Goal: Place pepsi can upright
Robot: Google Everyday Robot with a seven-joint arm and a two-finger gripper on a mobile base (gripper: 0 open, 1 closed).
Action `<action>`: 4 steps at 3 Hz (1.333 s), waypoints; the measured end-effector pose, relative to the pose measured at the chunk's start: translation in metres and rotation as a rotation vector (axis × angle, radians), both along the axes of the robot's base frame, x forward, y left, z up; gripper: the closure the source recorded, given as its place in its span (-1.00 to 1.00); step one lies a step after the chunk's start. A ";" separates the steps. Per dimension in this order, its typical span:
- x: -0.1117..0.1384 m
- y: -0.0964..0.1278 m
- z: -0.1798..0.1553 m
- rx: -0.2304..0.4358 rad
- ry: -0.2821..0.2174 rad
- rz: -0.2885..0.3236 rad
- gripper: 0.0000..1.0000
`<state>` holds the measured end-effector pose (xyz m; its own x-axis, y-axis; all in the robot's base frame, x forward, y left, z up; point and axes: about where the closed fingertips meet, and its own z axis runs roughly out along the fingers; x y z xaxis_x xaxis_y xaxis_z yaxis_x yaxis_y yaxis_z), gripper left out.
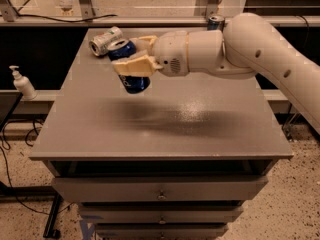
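Observation:
The pepsi can (131, 68), dark blue with a silver top, is held nearly upright between the cream fingers of my gripper (136, 55). It hangs above the back left part of the grey table (165, 119). The gripper is shut on the can, one finger (134, 66) across its front and the other behind it. The white arm reaches in from the right. The can's bottom is clear of the table.
A pale green-white can (104, 40) lies on its side at the table's back left corner, just behind the pepsi can. A slim blue-silver can (216, 22) stands at the back, partly hidden by the arm. A soap dispenser (22, 83) stands left of the table.

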<state>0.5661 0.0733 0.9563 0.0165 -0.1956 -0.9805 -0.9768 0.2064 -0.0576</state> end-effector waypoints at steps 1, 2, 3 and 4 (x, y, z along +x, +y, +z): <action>-0.021 -0.027 0.004 0.044 -0.002 0.008 1.00; -0.021 -0.027 0.003 0.045 -0.002 0.009 1.00; -0.023 -0.038 -0.001 0.076 -0.009 0.002 1.00; -0.028 -0.057 -0.013 0.111 -0.013 -0.022 1.00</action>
<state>0.5377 0.0162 0.9436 0.0259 -0.0867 -0.9959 -0.9713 0.2336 -0.0456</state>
